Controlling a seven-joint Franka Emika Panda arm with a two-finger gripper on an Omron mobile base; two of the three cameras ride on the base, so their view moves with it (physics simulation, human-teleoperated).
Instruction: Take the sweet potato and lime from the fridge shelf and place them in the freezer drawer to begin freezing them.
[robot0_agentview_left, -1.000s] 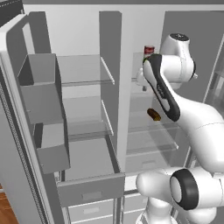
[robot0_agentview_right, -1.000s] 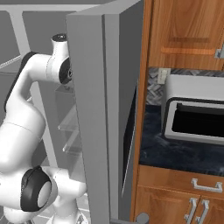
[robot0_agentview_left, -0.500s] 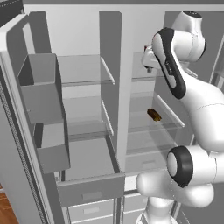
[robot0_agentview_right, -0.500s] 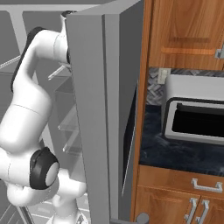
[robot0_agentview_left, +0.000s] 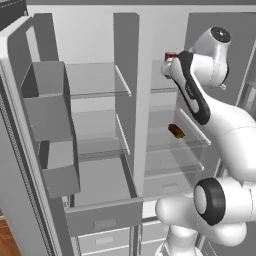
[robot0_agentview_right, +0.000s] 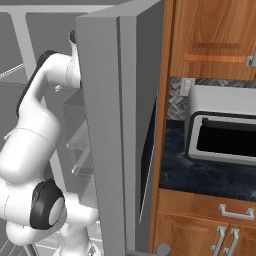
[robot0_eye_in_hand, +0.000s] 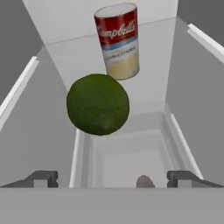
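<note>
The lime (robot0_eye_in_hand: 98, 104), a dark green glossy ball, lies on the upper right glass shelf (robot0_agentview_left: 161, 91) a short way ahead of my gripper (robot0_eye_in_hand: 112, 179). The fingertips (robot0_eye_in_hand: 41, 178) stand wide apart with nothing between them, so the gripper is open. Behind the lime stands a red-and-white can (robot0_eye_in_hand: 118, 40), whose red top (robot0_agentview_left: 170, 55) pokes out behind my forearm. One shelf lower lies the reddish-brown sweet potato (robot0_agentview_left: 175, 131). At the lower left the freezer drawer (robot0_agentview_left: 102, 220) is pulled out, its grey front panel facing me.
Grey door bins (robot0_agentview_left: 47, 100) hang on the open left door. The open right fridge door (robot0_agentview_right: 115, 125) stands beside the arm. Pale drawers (robot0_agentview_left: 105, 241) sit under the freezer drawer. A toaster oven (robot0_agentview_right: 225, 130) rests on the dark counter at the right.
The arm swung upward, then settled with the hand reaching in at the upper shelf. The sweet potato and can have not moved.
</note>
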